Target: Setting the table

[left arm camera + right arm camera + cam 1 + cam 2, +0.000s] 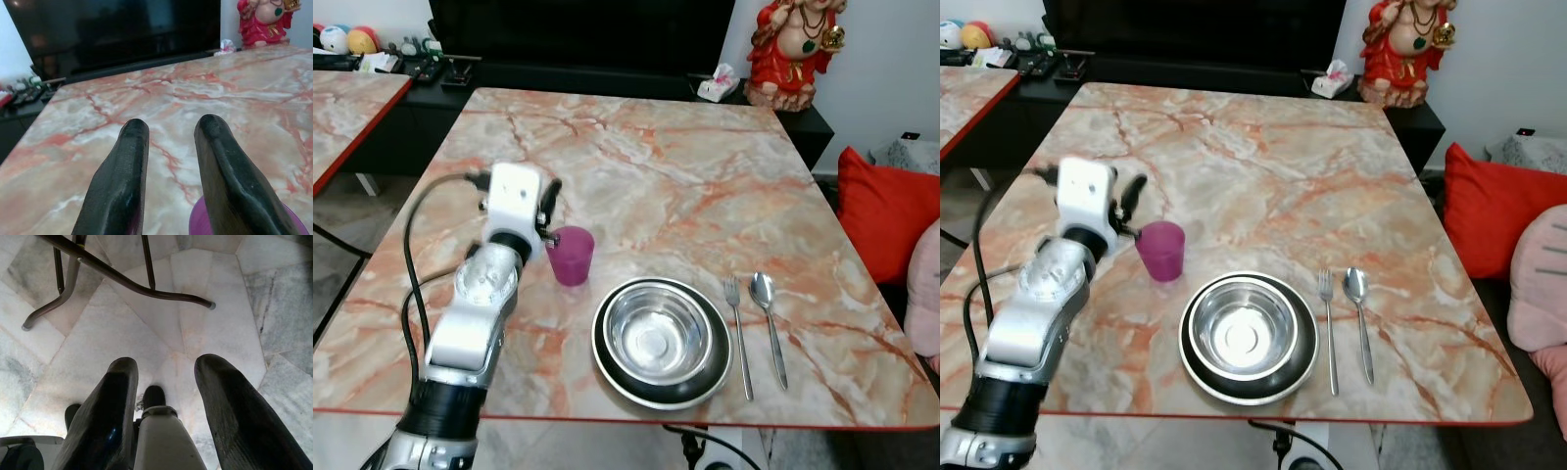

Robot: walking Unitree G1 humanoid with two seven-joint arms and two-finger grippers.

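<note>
- We see our left gripper over the marble table, its fingers spread apart, just beside the purple cup.
- The cup stands upright near the steel bowl; we cannot see into it.
- The bowl sits empty inside a dark plate.
- A fork and spoon lie just right of the plate.
- Our right gripper hangs over the floor, fingers apart.
</note>
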